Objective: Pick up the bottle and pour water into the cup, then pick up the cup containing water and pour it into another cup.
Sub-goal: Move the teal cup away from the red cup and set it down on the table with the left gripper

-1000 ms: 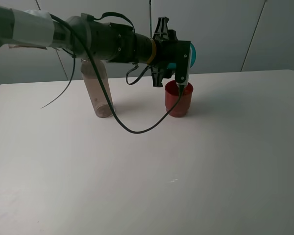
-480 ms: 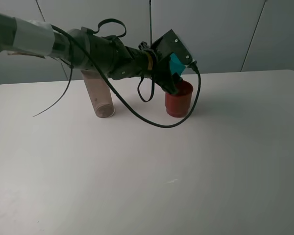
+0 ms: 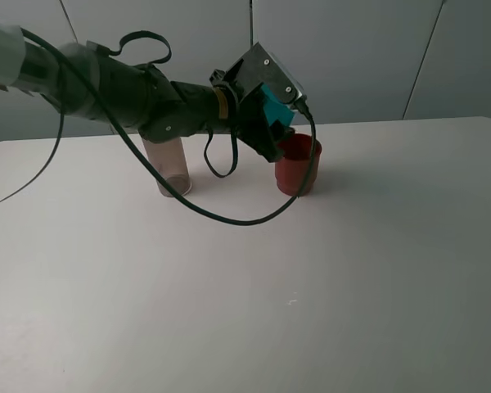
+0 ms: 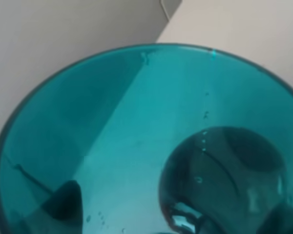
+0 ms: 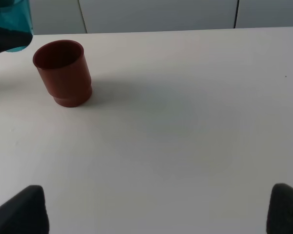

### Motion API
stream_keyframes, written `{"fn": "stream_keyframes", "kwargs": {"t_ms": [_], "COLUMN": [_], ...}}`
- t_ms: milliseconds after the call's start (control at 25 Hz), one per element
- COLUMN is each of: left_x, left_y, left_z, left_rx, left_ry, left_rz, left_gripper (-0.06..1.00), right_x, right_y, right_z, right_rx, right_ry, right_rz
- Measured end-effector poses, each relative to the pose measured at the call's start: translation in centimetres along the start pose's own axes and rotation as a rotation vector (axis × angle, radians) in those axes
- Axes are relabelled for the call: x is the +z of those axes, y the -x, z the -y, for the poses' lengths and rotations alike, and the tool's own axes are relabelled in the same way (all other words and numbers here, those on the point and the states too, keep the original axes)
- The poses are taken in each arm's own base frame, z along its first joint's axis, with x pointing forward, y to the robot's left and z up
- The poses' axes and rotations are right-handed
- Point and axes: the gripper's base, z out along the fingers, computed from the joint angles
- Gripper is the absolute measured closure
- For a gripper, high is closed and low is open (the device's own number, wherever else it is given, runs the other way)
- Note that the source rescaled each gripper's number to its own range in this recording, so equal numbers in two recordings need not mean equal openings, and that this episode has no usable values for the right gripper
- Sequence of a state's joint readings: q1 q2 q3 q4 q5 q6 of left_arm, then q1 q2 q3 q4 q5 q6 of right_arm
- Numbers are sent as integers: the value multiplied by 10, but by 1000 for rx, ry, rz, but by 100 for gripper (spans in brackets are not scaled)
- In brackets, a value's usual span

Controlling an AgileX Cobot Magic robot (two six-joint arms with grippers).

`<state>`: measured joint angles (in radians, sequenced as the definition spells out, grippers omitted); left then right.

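Observation:
My left gripper (image 3: 272, 123) is shut on the teal cup (image 3: 281, 106) and holds it in the air just up and left of the red cup (image 3: 298, 164). The red cup stands upright on the table, apart from the teal one. In the left wrist view the teal cup (image 4: 136, 146) fills the picture, with droplets on its inner wall. The bottle (image 3: 168, 164) stands upright at the back left, partly hidden behind the left arm. My right gripper (image 5: 151, 214) is open and high over the table, well away from the red cup (image 5: 63, 73). A corner of the teal cup (image 5: 10, 24) shows there too.
A black cable (image 3: 229, 217) hangs from the left arm and loops down in front of the red cup. The white table (image 3: 311, 286) spreads out in front, and a grey panelled wall (image 3: 368, 57) stands behind it.
The left wrist has rolled back and drawn leftward. The teal cup has come away from directly over the red cup's mouth and now sits beside its upper left rim.

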<state>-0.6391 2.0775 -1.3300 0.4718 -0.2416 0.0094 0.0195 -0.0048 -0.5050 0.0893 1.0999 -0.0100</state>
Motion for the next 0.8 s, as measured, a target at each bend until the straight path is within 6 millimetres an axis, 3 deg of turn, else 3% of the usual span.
{"fn": "stream_keyframes", "kwargs": {"t_ms": [280,520,800], "left_x": [-29,-48,-60], "left_y": [8,-12,-23], "left_z": [3,10,22], "left_rx": [-4,0,170], "left_ry": [-6,-42,-320], "left_rz": [66,182,370], "left_gripper": [77,77,77], "right_x": [0,0,0], "right_y": [0,0,0], "right_z": [0,0,0], "right_rx": [0,0,0], "right_ry": [0,0,0], "right_rz": [0,0,0]}}
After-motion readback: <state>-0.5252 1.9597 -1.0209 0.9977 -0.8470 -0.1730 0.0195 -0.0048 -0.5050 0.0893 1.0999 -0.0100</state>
